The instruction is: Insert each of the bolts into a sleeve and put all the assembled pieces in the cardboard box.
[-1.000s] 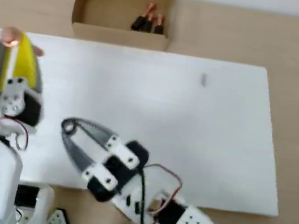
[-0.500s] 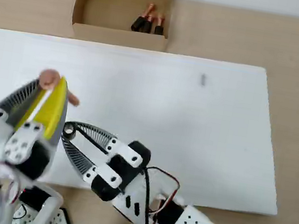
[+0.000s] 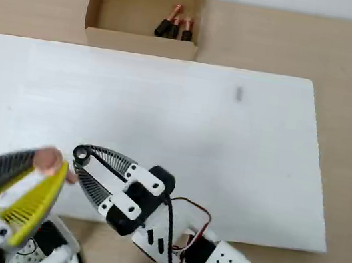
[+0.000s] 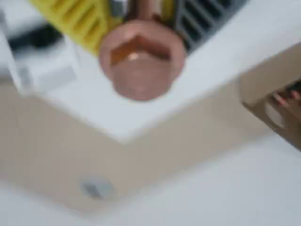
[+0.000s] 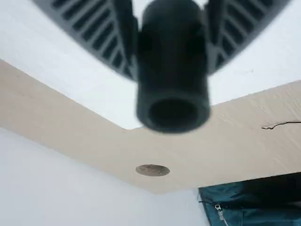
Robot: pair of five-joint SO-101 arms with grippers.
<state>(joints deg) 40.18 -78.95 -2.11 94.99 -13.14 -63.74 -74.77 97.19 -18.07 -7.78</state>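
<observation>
Bright and even from diffuse overhead light. Washes the white sheet [image 3: 227, 147] nearly featureless. Leaves faint, soft shade under the right gripper [image 3: 81, 154] and along the inner left wall of the cardboard box [image 3: 97, 3]. Glints on the bolt [image 4: 141, 61] head; darkens the sleeve [image 5: 173, 110] bore.

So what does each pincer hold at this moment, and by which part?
The left pincer grips a copper bolt by its shank. The right pincer grips a black sleeve by its sides.

The bolt [image 4: 141, 61] is copper, the sleeve [image 5: 173, 70] black.
</observation>
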